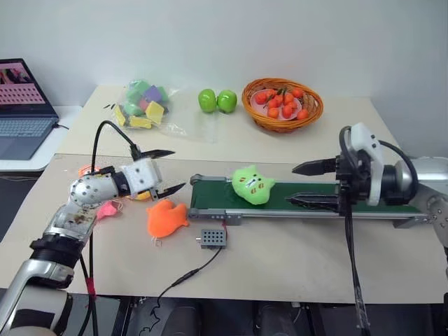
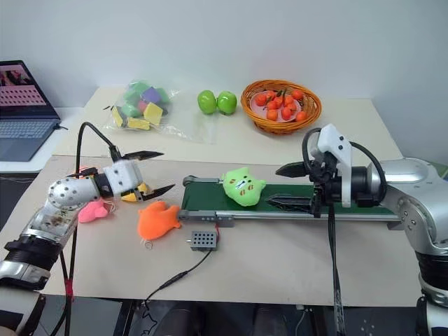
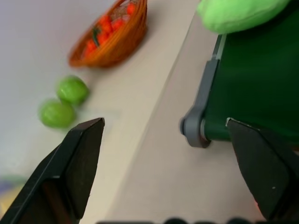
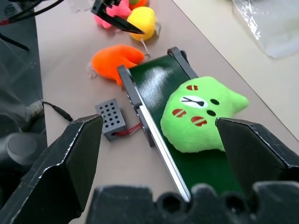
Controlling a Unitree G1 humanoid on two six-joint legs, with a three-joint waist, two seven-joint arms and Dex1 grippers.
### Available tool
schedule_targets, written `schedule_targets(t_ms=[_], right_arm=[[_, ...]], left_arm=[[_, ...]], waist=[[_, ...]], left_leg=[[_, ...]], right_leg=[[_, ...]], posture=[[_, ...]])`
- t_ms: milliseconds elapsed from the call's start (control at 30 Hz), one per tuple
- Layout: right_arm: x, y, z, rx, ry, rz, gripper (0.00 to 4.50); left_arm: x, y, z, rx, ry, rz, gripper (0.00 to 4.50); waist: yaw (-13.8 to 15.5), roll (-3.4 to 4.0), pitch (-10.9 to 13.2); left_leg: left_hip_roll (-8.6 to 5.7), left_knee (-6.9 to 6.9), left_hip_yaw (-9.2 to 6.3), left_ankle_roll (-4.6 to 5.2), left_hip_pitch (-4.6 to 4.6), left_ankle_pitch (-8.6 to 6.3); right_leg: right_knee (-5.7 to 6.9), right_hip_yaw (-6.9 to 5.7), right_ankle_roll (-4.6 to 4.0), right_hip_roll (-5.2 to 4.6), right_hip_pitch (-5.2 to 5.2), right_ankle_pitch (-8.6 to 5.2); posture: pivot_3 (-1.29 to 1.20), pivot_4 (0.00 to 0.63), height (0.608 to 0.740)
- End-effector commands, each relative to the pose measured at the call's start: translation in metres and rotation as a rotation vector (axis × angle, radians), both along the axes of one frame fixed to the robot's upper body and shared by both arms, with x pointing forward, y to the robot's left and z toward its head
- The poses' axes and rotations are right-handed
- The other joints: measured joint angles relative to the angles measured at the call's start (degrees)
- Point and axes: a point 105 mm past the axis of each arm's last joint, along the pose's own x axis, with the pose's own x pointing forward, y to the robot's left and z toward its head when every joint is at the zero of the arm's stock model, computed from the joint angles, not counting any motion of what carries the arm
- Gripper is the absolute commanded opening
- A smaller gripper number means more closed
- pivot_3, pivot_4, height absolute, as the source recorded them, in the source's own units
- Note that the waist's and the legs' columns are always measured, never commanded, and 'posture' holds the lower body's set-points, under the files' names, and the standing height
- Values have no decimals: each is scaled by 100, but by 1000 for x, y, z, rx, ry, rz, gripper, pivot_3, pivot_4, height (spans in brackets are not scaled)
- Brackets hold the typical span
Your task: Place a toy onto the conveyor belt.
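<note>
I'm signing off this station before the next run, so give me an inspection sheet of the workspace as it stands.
Surface: beige table, in two sections.
Job's things: green plush toy lies on the conveyor belt, near its left end.
Clutter: orange fish plush, pink plush, yellow plush, bag of foam blocks, two green apples, basket of small orange fruit.
Hands: left hand open, empty, beside the belt's left end; right hand open, empty, over the belt.
Cables: lead from grey control box runs off the front edge; black cables on both arms.
Surroundings: open laptop at left; white wall.
</note>
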Motion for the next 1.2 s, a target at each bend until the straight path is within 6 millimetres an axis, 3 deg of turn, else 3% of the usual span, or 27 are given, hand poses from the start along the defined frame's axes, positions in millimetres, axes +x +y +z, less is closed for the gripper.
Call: schedule_targets(t_ms=[33,200,333,533,733,1200], right_arm=[[5,-27,20,-48,-93,-68,4500],[5,-39,34,-48,-120,-90,4500],[1,-28,40,-26,-131,-53,4500],[0,-25,43,-27,-154,-38,4500],[-3,-26,53,-24,-187,-53,4500],[5,-19,57,-5,-214,-81,4500]], left_arm=[[-9,17,46,-207,187,32,4441],[-39,-5,81,-292,288,-123,4441],[-47,-27,82,-230,299,-202,4441],[-41,-59,77,-162,301,-306,4441],[-26,-72,86,-201,233,-308,4441],[-16,-97,119,-304,133,-360,4441]], waist=[[-22,0,0],[-61,0,1],[-60,0,1],[-28,-1,1],[-17,-2,1],[5,-2,2]], left_leg=[[0,-1,-1,0,-1,0],[-1,-8,-1,-1,4,0],[-2,-7,-2,-1,12,1],[-7,-6,-2,-1,21,1],[-8,-5,-2,-15,16,8],[-9,2,-3,-12,11,7]], right_leg=[[-1,0,1,0,-1,-1],[-4,2,7,0,-1,-5],[-1,3,6,0,8,-4],[-4,6,4,1,21,-4],[-8,8,4,1,17,-4],[-7,8,3,1,16,-3]], posture=[[0,150,738],[0,150,738],[0,150,738],[0,150,738],[0,150,738],[0,150,738]])
